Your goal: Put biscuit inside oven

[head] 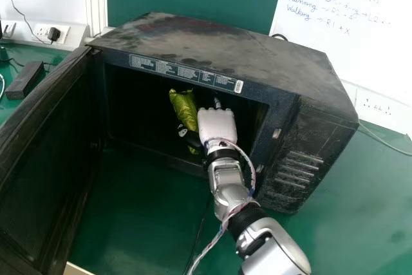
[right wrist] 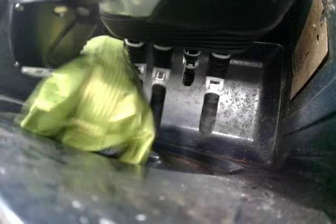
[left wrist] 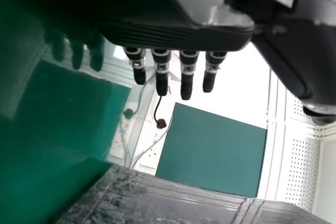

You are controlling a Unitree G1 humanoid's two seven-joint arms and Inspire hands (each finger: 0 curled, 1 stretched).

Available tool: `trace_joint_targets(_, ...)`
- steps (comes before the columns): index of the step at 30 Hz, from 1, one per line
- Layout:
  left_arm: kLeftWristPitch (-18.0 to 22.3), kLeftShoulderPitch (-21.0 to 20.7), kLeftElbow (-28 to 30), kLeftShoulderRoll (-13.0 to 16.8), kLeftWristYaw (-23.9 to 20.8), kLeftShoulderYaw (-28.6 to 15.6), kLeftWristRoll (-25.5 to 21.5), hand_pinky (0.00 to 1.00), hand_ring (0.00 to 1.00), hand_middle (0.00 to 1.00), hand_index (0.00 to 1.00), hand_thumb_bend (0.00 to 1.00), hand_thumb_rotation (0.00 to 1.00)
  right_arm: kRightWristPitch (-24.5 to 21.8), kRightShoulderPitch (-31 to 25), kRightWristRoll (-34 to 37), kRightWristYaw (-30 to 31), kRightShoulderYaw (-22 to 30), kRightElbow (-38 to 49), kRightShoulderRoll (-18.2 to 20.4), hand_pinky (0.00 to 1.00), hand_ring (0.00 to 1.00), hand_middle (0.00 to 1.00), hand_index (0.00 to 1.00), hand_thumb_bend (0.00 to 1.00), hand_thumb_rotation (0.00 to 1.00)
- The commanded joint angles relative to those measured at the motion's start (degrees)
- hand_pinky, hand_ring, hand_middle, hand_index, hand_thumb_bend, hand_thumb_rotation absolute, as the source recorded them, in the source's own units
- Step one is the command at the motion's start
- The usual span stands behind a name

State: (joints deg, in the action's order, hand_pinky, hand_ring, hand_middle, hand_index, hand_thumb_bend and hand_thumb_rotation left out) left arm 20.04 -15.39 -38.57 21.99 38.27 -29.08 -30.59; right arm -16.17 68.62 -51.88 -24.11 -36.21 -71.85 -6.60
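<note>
Silver and black, my right arm [head: 278,256] slants from the near right toward the middle, where my right hand [head: 217,125] is inside the mouth of the oven [head: 302,88]. Its fingers are partly curled, one straighter than the others, and the yellow-green biscuit packet [head: 185,109] only leans against the side of my hand, not gripped. It tilts just left of my hand, inside the oven. At the left, the oven door [head: 38,159] stands wide open. My left hand [left wrist: 187,80], in its wrist view, has its fingers straight and holds nothing. Far right, a whiteboard [head: 360,37] shows handwriting.
</note>
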Motion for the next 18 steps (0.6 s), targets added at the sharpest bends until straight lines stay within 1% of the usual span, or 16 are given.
trace_joint_targets(1,-1.14,1.74,-1.35,-0.6,-0.24,-0.17,0.13,0.99,0.96,0.97,1.0,0.34,0.97,-0.89,1.22,0.5,0.49,-0.22,0.47,0.47,0.57,0.63,0.71,0.76,0.83,0.37)
trace_joint_targets(3,-1.41,1.8,-1.06,-0.7,-0.66,-0.17,0.13,0.99,0.96,0.97,1.0,0.35,0.95,-1.43,1.18,0.38,0.82,-0.43,0.66,0.5,0.6,0.66,0.74,0.77,0.85,0.41)
trace_joint_targets(6,-1.11,1.83,-0.97,-0.77,-0.78,-0.06,0.29,0.98,0.96,0.96,1.0,0.35,0.93,-2.35,1.21,0.25,1.48,-0.72,0.93,0.56,0.67,0.72,0.77,0.78,0.86,0.44)
trace_joint_targets(8,-1.11,1.83,-0.93,-0.8,-0.72,-0.01,0.27,0.98,0.96,0.97,1.0,0.34,0.95,-2.95,1.15,0.12,1.38,-0.89,1.18,0.58,0.72,0.76,0.8,0.8,0.87,0.46)
trace_joint_targets(10,-1.06,1.77,-1.04,-0.8,-0.52,0.0,0.21,0.99,0.96,0.97,1.0,0.35,0.96,-3.27,1.02,0.24,1.08,-0.87,1.57,0.58,0.75,0.79,0.81,0.8,0.89,0.47)
trace_joint_targets(13,-0.8,1.54,-1.69,-0.73,-0.15,-0.07,0.16,0.99,0.96,0.97,1.0,0.35,0.96,-3.61,0.69,0.32,0.97,-0.87,2.54,0.48,0.74,0.79,0.82,0.81,0.91,0.48)
trace_joint_targets(18,-0.81,1.55,-1.43,-0.77,-0.53,0.09,0.42,0.98,0.96,0.96,1.0,0.35,0.96,-5.66,-0.34,1.06,1.52,-0.06,5.56,1.01,0.67,0.77,0.82,0.8,0.93,0.5)
